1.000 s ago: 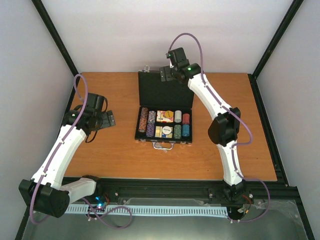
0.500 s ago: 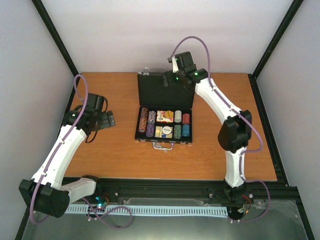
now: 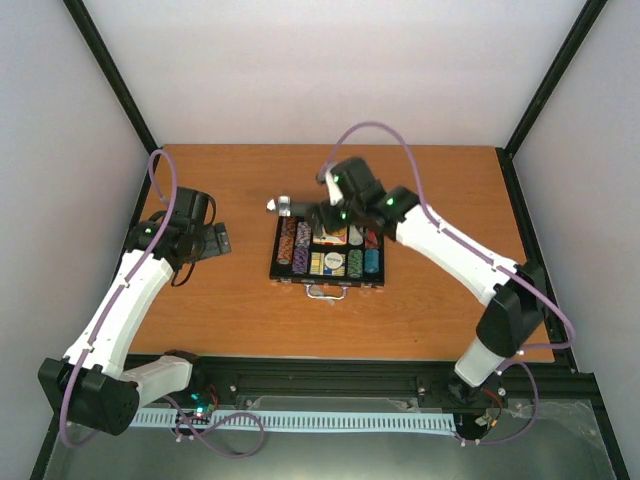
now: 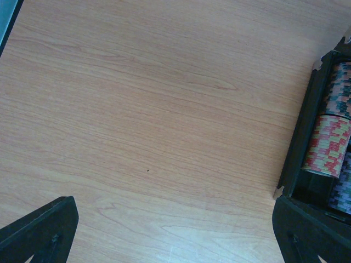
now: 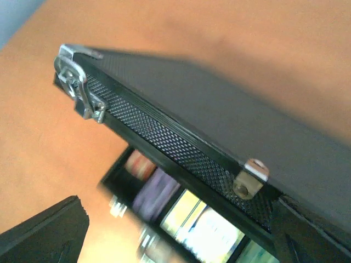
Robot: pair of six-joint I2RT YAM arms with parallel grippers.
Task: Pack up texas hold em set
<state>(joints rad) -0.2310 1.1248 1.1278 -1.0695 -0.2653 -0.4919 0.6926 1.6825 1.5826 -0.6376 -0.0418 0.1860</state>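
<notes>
1. While the lid (image 5: 219,104) stands tilted about halfway over the case (image 3: 326,281), the step in hand looks to be closing it. The case sits mid-table (image 3: 230,310), handle (image 3: 327,292) toward the arms.
2. Right hand (image 3: 320,216) is at the lid's free edge, fingers spread wide with that edge running between them. Whether it pinches or only pushes, I cannot tell.
3. Left hand (image 3: 216,240) hovers over bare table just left of the case, spread wide and holding nothing.
4. Chips (image 3: 291,242) and decks (image 3: 330,263) appear seated in their slots, so nothing obvious should block the lid.
5. Lower the lid slowly along its hinge arc, pressing near mid-edge so it does not twist.
6. Keep the fingers clear of the rim at the end, or they may get trapped.
7. Watch the latch (image 5: 80,92): it should meet the front rim, not fold under.
8. The left hand could steady the case if it slides.
</notes>
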